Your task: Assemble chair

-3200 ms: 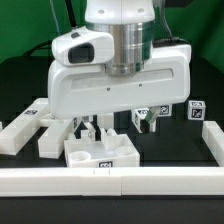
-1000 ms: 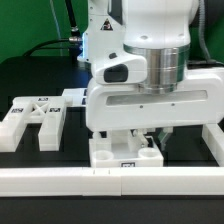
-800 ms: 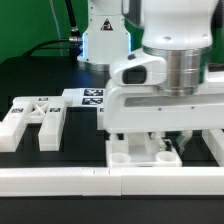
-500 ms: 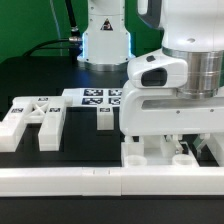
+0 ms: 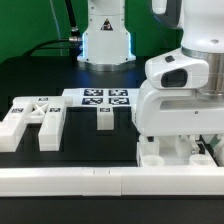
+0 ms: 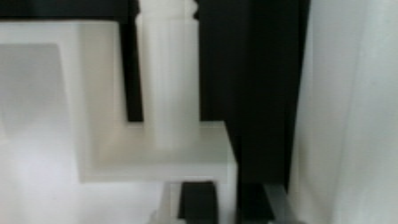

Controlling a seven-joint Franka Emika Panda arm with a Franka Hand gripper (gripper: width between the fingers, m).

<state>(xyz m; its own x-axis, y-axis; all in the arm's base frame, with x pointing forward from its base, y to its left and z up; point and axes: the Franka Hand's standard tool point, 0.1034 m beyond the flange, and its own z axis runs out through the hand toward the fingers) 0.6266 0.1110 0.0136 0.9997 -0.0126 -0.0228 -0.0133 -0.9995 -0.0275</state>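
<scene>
My pincer (image 5: 203, 148) is down low and closed, tucked under my big white hand at the exterior view's right; whether it pinches anything, I cannot tell. Right below it sits a socketed chair block (image 5: 163, 153), white with round holes, up against the long plain rail (image 5: 90, 181) that runs along the worktop (image 5: 30, 80) edge nearest the camera. Over towards the exterior view's left edge lie two tagged chair bars (image 5: 22, 118), side by side and close to each other. A small tagged chair piece (image 5: 104, 119) sits mid-worktop, just beside the marker board (image 5: 100, 97). From my wrist, a white ribbed post (image 6: 169, 70) stands beside a white slab (image 6: 54, 100).
</scene>
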